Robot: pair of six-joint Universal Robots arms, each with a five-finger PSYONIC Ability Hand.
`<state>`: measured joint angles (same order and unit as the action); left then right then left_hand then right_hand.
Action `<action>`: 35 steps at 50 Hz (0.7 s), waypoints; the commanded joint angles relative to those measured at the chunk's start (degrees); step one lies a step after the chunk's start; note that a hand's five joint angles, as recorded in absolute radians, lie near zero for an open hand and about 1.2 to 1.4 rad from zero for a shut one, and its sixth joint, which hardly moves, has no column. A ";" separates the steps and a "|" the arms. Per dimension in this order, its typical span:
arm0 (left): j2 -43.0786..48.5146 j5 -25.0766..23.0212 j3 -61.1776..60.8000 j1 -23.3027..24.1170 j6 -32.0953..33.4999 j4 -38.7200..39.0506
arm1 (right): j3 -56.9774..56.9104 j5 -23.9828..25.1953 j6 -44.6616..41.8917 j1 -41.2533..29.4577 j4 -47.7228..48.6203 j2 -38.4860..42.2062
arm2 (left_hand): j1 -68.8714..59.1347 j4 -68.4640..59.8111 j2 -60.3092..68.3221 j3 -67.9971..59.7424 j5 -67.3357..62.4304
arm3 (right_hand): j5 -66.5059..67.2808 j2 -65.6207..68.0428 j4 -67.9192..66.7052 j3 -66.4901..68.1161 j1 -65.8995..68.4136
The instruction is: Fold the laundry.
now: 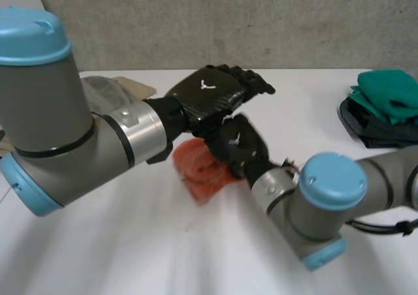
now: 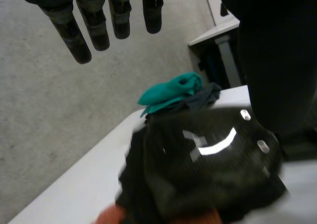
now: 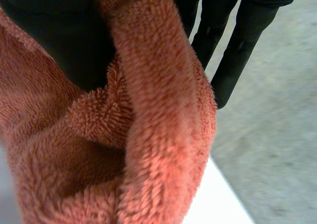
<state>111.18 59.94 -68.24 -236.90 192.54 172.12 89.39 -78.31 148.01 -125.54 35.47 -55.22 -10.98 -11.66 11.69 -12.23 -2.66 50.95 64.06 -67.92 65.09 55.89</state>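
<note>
An orange fluffy cloth [image 1: 199, 174] is held bunched above the middle of the white table [image 1: 130, 243]. My right hand [image 1: 238, 145] grips its far side. In the right wrist view a thick fold of the cloth [image 3: 158, 135] is gripped between the hand's black thumb side [image 3: 54, 30] and its fingers [image 3: 233, 40]. My left hand [image 1: 212, 93] hovers just above and behind the right one, holding nothing. Its fingers [image 2: 94, 30] hang straight and spread in its own wrist view, over the back of the right hand [image 2: 208, 159]. A bit of the orange cloth [image 2: 109, 216] shows under that hand.
A folded green cloth [image 1: 385, 96] sits on a dark pile [image 1: 379, 132] at the table's back right, also seen past the right hand as the green cloth [image 2: 171, 92]. A clear bag and a beige item [image 1: 111, 89] lie at the back left behind the left arm.
</note>
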 commanded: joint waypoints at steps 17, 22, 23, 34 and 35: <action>-2.55 1.76 4.61 -3.04 -2.78 3.13 | -33.83 3.25 3.24 28.94 -3.66 0.98 | 0.77 1.45 -1.48 2.02 2.45 | 19.05 15.94 -12.08 14.91 24.11; -2.55 1.76 4.61 -3.04 -3.40 3.75 | -44.11 8.78 11.94 37.82 -3.04 9.06 | 0.77 1.45 -1.48 2.02 2.45 | 19.05 15.94 -12.08 14.91 24.11; -2.55 1.76 4.52 -3.04 -3.40 3.84 | -47.26 10.71 13.43 39.39 -2.69 12.55 | 0.77 1.45 -1.48 2.02 2.45 | 19.05 15.94 -12.08 14.91 24.11; -1.49 1.85 2.24 -2.51 -3.22 3.84 | -49.85 18.37 13.62 49.34 -1.64 29.90 | 0.43 1.11 -1.14 1.68 2.11 | 19.05 15.94 -12.08 14.91 24.11; -1.49 1.85 1.97 -2.51 -3.31 3.84 | -46.97 20.11 13.53 49.78 -0.68 29.47 | 0.43 1.11 -1.14 1.68 2.11 | 19.05 15.94 -12.08 14.91 24.11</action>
<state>109.47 61.83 -65.03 -239.50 189.21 175.95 36.06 -62.29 162.23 -78.21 33.40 -26.99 -10.98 -11.66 11.69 -12.23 -2.66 52.91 64.06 -68.58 65.87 55.89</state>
